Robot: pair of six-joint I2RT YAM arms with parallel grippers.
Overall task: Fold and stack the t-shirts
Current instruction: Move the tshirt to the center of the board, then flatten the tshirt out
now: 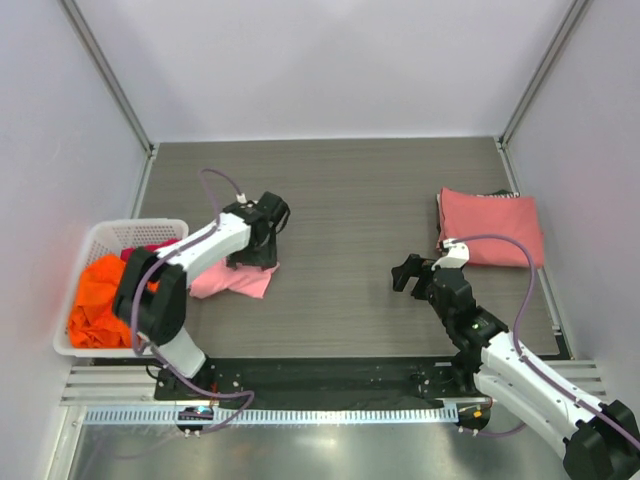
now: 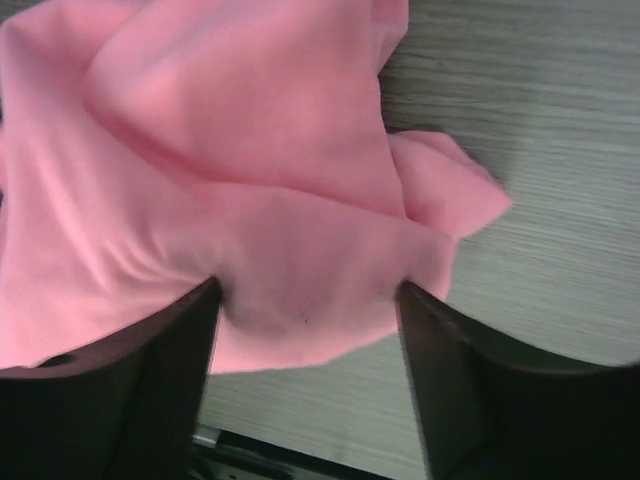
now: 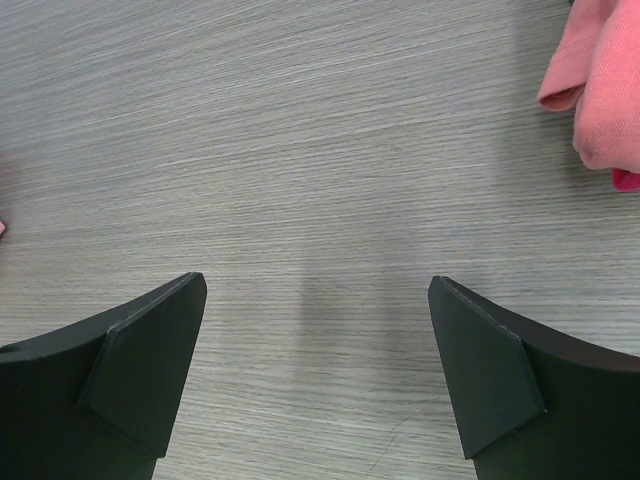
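Observation:
A crumpled light pink t-shirt (image 1: pixel 238 281) lies on the table beside the basket. My left gripper (image 1: pixel 254 250) is down on its far edge, jaws wide open, with the pink cloth (image 2: pixel 250 180) bunched between the fingertips (image 2: pixel 200 300). A folded salmon-red t-shirt (image 1: pixel 492 228) lies at the right; its edge shows in the right wrist view (image 3: pixel 600 80) with a magenta sliver (image 3: pixel 626 180) under it. My right gripper (image 1: pixel 409 272) is open and empty over bare table (image 3: pixel 318 290), left of that shirt. An orange t-shirt (image 1: pixel 103 298) fills the basket.
The white lattice basket (image 1: pixel 105 232) stands at the table's left edge, with a bit of red-magenta cloth (image 1: pixel 150 250) at its far side. Grey walls and metal posts close in the table on the left, back and right.

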